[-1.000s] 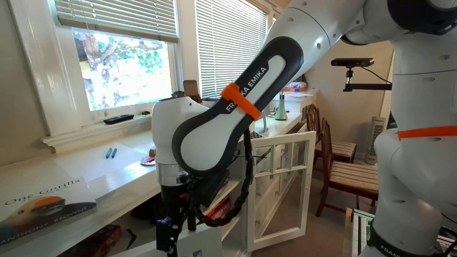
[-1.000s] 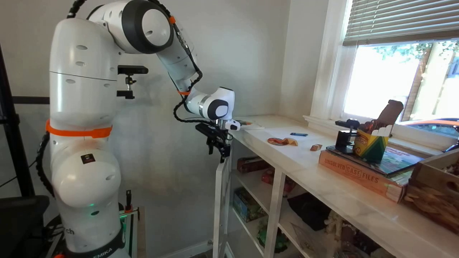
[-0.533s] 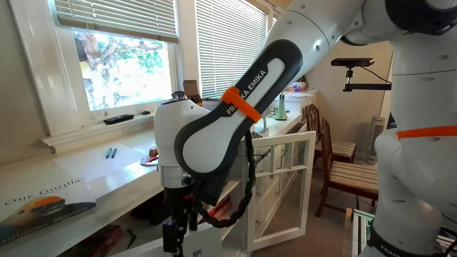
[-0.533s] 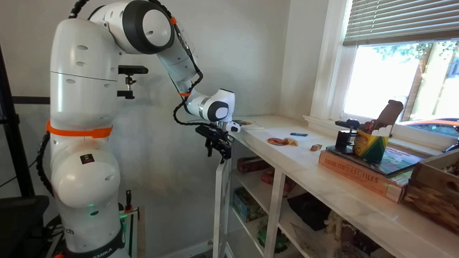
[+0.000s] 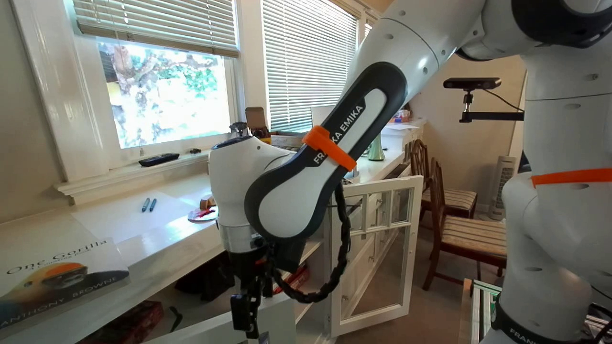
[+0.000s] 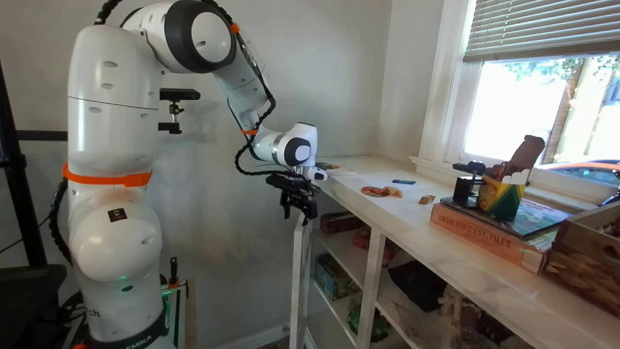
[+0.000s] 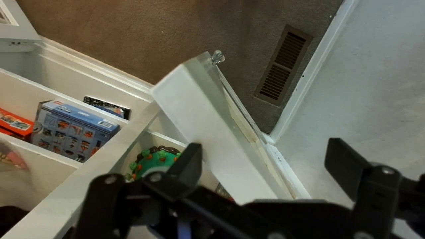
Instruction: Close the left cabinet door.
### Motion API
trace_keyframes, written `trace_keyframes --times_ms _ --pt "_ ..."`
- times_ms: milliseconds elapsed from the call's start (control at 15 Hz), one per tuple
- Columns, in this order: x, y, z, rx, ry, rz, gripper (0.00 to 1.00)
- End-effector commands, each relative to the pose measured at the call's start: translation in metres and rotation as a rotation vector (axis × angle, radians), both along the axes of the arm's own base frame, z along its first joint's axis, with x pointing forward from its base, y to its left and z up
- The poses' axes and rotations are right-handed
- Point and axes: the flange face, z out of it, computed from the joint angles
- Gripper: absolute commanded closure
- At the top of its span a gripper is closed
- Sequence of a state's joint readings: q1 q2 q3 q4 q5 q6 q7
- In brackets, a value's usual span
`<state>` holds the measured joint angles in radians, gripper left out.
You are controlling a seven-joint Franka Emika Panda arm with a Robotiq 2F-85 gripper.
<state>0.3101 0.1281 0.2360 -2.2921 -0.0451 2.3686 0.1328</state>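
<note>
Plainly, the left door (image 6: 296, 286) is standing open below the worktop (image 6: 484, 281), jutting out from under its front edge, near the corner by the wall (image 6: 227, 218). In the wrist view its top is showing from above, with a glassy knob (image 7: 218, 56) sticking out near the free end. At that top the gripper (image 7: 264, 149) is hanging with its jaws standing wide apart, one finger (image 7: 345, 166) showing on each side of the left door; whether either is touching it, I cannot tell. Above, the arm (image 6: 114, 145) is reaching in from outside the front edge.

Farther along that edge, the twin door (image 5: 377, 228) is standing open. Below, shelves (image 6: 352, 264) are bearing a blue box (image 7: 76, 127) and a green toy (image 7: 152, 164). On top, a book (image 5: 62, 282) is lying at the front corner by the wall; two pens (image 5: 145, 205) are lying side by side nearer the back edge, and a disc (image 6: 370, 191) closer to the front. Farther from the wall, an orange box (image 6: 474, 232) is lying toward the back edge, with a crayon box (image 6: 501, 198) standing on the same pile and a crate (image 6: 588, 261) just beside it. Beyond the back edge, a remote (image 5: 159, 159) is resting on the sill (image 5: 129, 173). On the floor (image 7: 116, 33), a vent (image 7: 284, 64) is showing between the left door and the wall.
</note>
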Motion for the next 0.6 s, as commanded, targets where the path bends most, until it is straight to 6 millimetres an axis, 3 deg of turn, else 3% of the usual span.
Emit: trace_keyframes --times_ms 0,533 --pt "0.001 -0.015 -0.007 -0.08 0.0 -0.035 0.0" --pt "0.009 -0.034 -0.011 -0.156 -0.014 -0.12 0.0"
